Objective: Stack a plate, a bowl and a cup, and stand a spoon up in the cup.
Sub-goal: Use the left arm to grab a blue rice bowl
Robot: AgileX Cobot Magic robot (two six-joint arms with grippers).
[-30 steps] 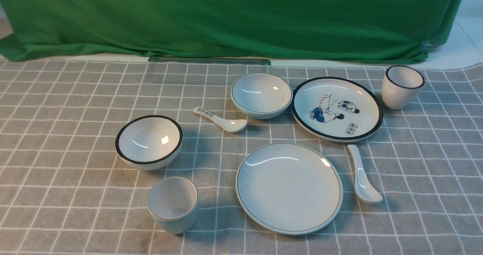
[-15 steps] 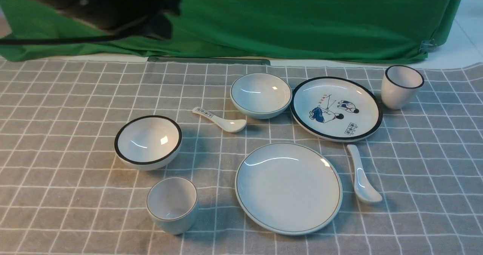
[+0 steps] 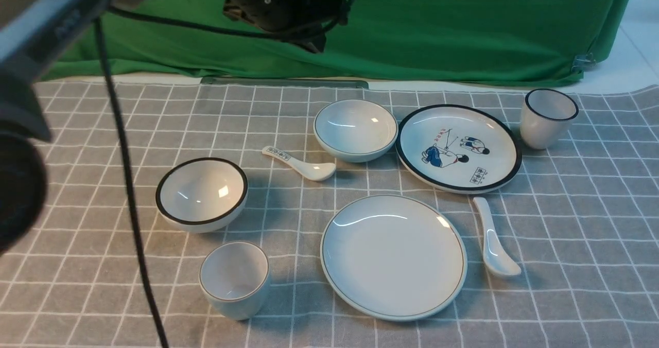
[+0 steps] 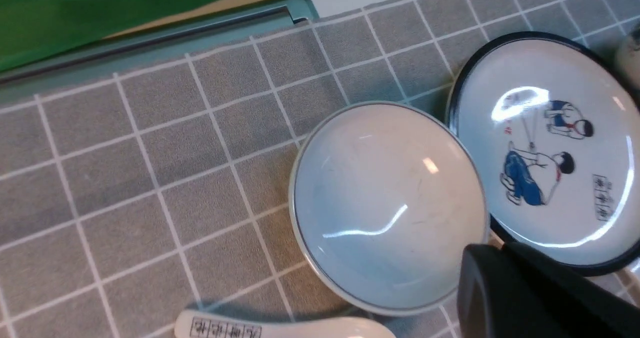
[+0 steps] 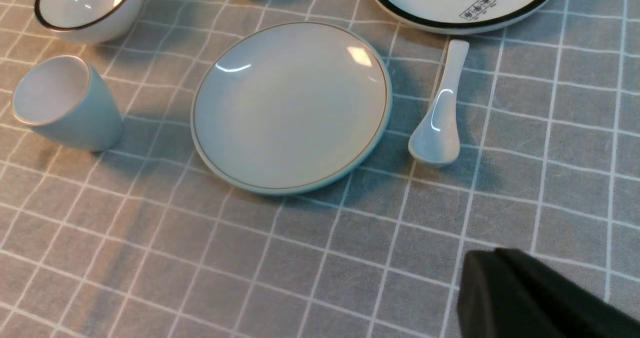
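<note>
Left tool (image 4: pixel 500 288) closed, nothing between its jaws, raised above the far middle of the worktop (image 3: pixel 592 286), with its dark tip over the near rim of the bowl (image 3: pixel 356 129) in its own wrist view. Right tool (image 5: pixel 500 288) likewise closed and empty, out of the front view, above bare checked cloth (image 3: pixel 77 286) toward the near edge, clear of every dish.

Bowl upright and empty on the cloth near the far edge, about midway along it, just beside the picture plate (image 3: pixel 458 147) on its right. Plate (image 3: pixel 394 255) flat and bare toward the near edge, a little right of the middle. Cup (image 3: pixel 235 278) upright to the plate's left, close to the near edge, apart from the plate. Spoon (image 3: pixel 493 240) lying just beside the plate's right rim, scoop toward the near edge, handle toward the picture plate.

Black-rimmed bowl (image 3: pixel 202 193) beyond the cup. Printed spoon (image 3: pixel 298 163) between the two bowls. Taller cup (image 3: pixel 548 117) by the far right corner. Green drape (image 3: pixel 463 29) behind the far edge.
</note>
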